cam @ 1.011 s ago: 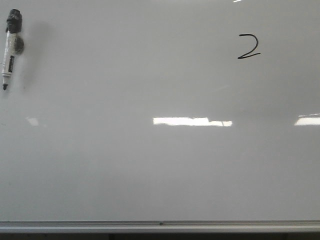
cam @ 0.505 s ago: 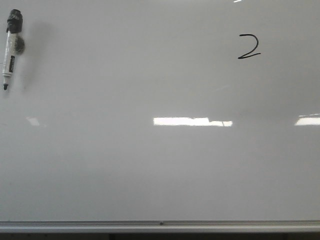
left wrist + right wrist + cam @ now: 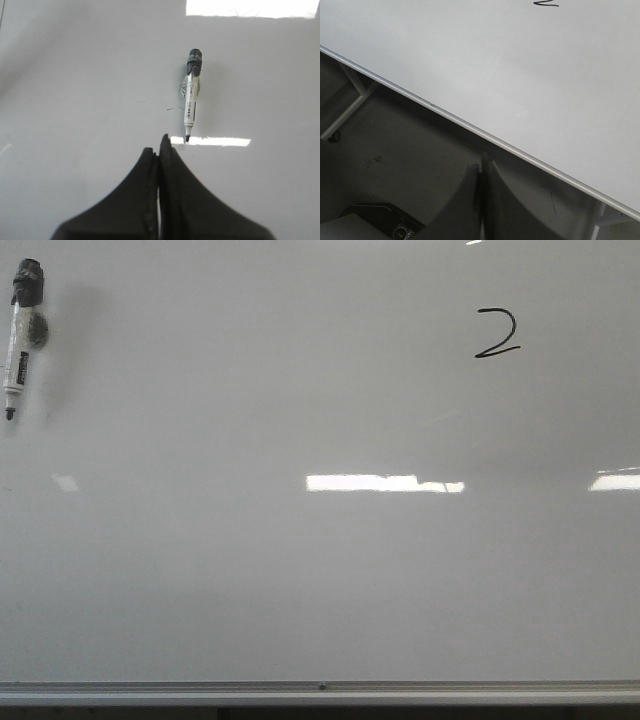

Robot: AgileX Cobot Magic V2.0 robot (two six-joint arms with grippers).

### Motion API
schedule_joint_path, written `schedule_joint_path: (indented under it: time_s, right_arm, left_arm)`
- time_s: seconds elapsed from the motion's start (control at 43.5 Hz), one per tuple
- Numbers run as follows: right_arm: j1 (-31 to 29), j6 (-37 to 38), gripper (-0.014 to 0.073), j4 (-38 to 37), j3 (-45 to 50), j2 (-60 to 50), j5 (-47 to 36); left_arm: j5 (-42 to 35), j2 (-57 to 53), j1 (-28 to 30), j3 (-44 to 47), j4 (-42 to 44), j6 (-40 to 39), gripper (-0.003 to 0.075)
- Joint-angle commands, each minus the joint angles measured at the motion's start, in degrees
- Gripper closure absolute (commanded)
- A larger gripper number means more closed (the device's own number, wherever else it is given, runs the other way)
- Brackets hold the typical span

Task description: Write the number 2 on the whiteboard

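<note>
Standing upright across the whole front view, the whiteboard [image 3: 320,570] already carried the number 2 [image 3: 497,334], a thin black digit sitting high on the right side of the board, well apart from everything else. Over at the far upper left hung the marker [image 3: 19,335], uncapped, tip pointing toward the bottom edge, apparently put up out of the way so the writing stayed unsmudged. And look at the left pincer [image 3: 159,150]: jaws pressed together, holding nothing, hovering just short of the marker's tip in the left wrist view, so the pen looked released rather than gripped. The right pincer [image 3: 482,172] was likewise pressed together and empty, hanging off the board beyond the silver edge rail [image 3: 470,131], over dark floor, which kept it clear of the writing surface. From that view only the foot of the digit showed at the top edge. Judging by the finished stroke and the marker hanging free, the writing seemed done, with both arms parked clear and nothing left to hold.
</note>
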Motion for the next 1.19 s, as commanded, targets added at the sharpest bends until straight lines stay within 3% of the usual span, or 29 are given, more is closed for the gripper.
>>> schedule_joint_path:
  time_s: [0.0,0.299,0.46,1.172]
  right_arm:
    - [-0.3,0.1,0.0662,-0.4,-1.7,0.5,-3.4]
    - [-0.3,0.1,0.0662,-0.4,-1.7,0.5,-3.4]
    - [-0.3,0.1,0.0662,-0.4,-1.7,0.5,-3.4]
    - [-0.3,0.1,0.0662,-0.4,-1.7,0.5,-3.4]
  left_arm:
    - [-5.2,-0.9,-0.5,0.3,0.7,0.1,0.0741]
    - [-5.1,-0.8,-0.5,0.3,0.6,0.1,0.074]
    - [-5.1,-0.8,-0.5,0.3,-3.5,6.6,0.0741]
    - [-5.1,-0.8,-0.5,0.3,-3.8,6.7,0.0741]
